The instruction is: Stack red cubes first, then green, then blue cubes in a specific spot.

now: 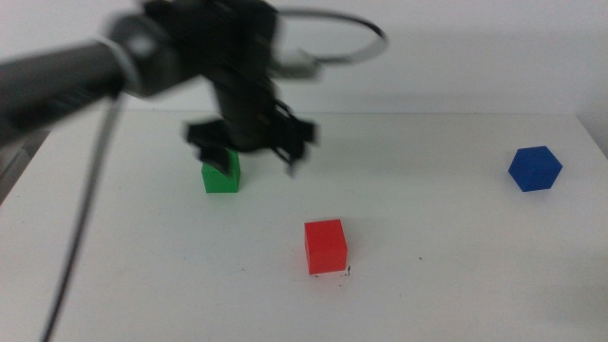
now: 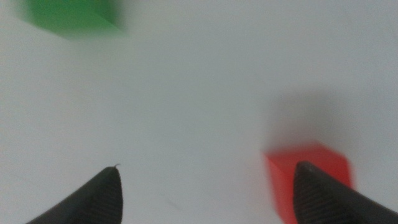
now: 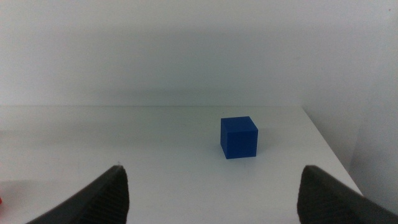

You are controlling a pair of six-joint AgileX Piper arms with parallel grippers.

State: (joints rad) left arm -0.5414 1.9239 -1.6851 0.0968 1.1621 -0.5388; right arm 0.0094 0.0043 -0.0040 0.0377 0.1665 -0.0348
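The red cube (image 1: 325,246) rests on the white table at centre front, with tiny black ticks of the specific spot (image 1: 347,272) at its near right corner. To the back left stands the green cube (image 1: 220,177), and the blue cube (image 1: 535,168) is far right. My left gripper (image 1: 252,152) hovers blurred just beside and above the green cube, open and holding nothing. Its wrist view shows the green cube (image 2: 71,15) and the red cube (image 2: 308,177) beyond the open gripper (image 2: 208,186). My right gripper (image 3: 211,186) waits open, facing the blue cube (image 3: 239,137).
A lone black speck (image 1: 421,258) marks the table right of the red cube. The left arm and its cable (image 1: 81,237) cross the left side of the table. The table's far edge (image 1: 446,115) meets a white wall.
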